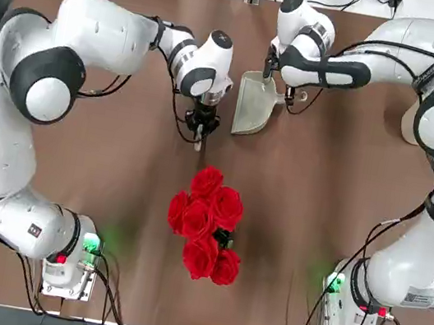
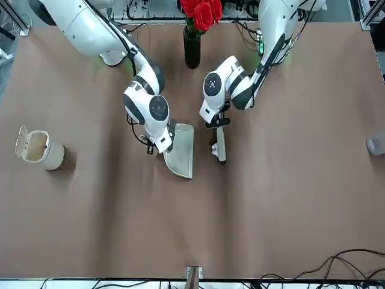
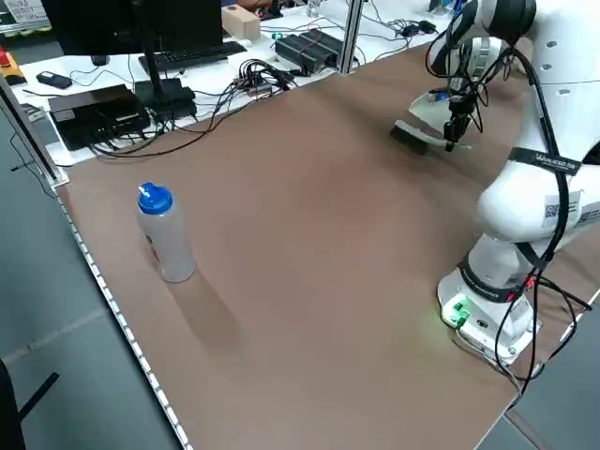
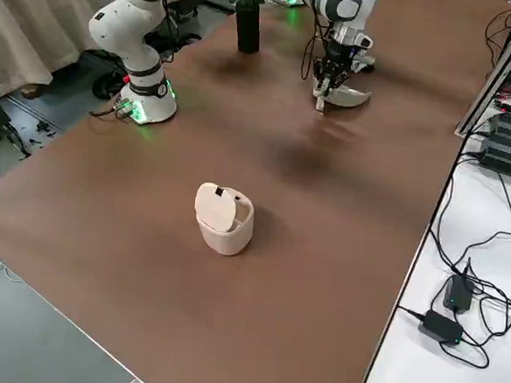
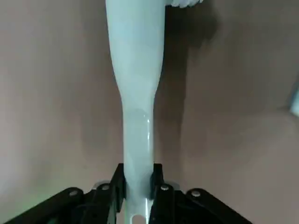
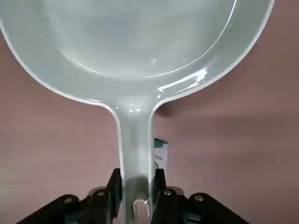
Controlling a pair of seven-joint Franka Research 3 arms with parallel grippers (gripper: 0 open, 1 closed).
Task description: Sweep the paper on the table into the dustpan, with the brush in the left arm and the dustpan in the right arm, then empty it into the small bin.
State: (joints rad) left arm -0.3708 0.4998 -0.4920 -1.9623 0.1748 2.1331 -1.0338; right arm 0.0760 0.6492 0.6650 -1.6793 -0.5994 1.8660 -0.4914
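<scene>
My left gripper is shut on the handle of the cream brush, whose head rests on the table. The same grip shows in the left wrist view, gripper on brush. The tiny paper wad lies right beside the brush head, on the side facing the dustpan; it also shows as paper. My right gripper is shut on the stubby handle of the cream dustpan, which lies close by with its mouth towards the brush. The pan looks empty. The small bin stands far off with its lid up.
A dark vase of red roses stands between the arm bases, near the brush. A clear bottle with a blue cap stands by the table's left edge. Cables and boxes lie beyond the far edge. The bin has open tabletop around it.
</scene>
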